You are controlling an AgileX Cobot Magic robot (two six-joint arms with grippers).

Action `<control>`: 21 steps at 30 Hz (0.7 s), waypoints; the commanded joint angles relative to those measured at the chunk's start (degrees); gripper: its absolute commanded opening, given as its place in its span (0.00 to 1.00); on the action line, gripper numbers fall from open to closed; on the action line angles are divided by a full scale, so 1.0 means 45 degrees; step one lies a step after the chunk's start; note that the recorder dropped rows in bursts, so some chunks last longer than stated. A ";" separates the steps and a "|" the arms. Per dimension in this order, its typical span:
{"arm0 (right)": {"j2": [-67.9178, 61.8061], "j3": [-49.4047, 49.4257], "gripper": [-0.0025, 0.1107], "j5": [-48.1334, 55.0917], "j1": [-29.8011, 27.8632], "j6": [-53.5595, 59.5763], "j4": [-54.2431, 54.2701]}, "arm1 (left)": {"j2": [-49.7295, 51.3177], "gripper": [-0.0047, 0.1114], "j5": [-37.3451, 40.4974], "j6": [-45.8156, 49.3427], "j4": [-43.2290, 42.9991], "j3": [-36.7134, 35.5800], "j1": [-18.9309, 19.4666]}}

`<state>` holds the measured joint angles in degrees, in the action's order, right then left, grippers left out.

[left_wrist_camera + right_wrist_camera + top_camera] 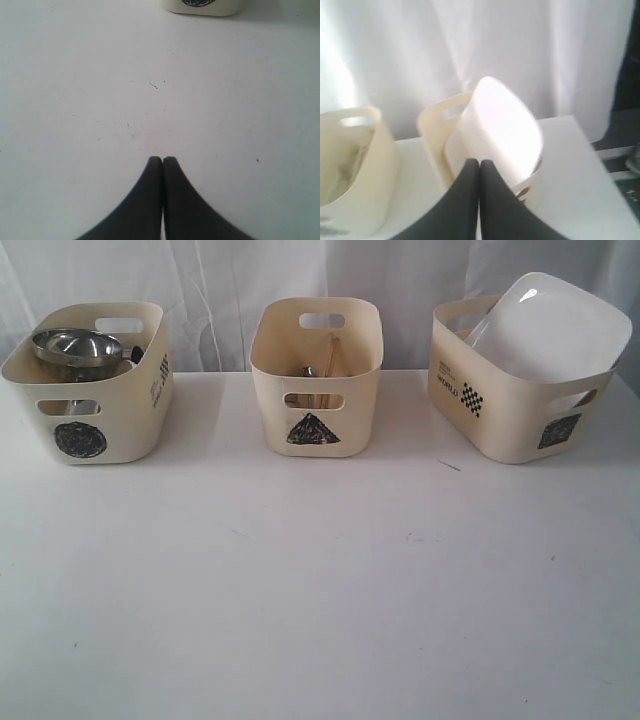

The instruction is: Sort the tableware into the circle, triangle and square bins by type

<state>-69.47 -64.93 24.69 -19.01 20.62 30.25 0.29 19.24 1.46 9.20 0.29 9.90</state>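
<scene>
Three cream bins stand in a row at the back of the table. The circle bin on the left holds a steel bowl stacked over other steel ware. Wooden chopsticks and steel cutlery show in the triangle bin in the middle. A large white squarish plate leans tilted in the square bin on the right. My left gripper is shut and empty over bare table. Also shut and empty, my right gripper is raised facing the plate. Neither gripper shows in the exterior view.
A white curtain hangs behind the bins. The base of the circle bin shows far from the left gripper. The right table edge lies beside the square bin.
</scene>
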 commanded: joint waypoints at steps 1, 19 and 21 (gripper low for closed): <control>0.1873 0.5478 0.02 -0.2378 0.2026 0.4274 0.4056 | -0.0064 0.04 0.0492 0.0012 0.0115 -0.0064 0.0006; 1.5437 0.9878 0.02 0.1005 0.4857 0.6213 0.4622 | -0.0064 0.04 0.0492 0.0012 0.0115 -0.0064 0.0006; 1.5437 0.9878 0.02 0.1006 0.4857 0.6213 0.4076 | -0.0064 0.04 0.0492 0.0012 0.0115 -0.0064 0.0006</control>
<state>-0.90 -20.81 26.96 2.69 49.11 51.16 0.29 19.24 1.46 9.20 0.29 9.90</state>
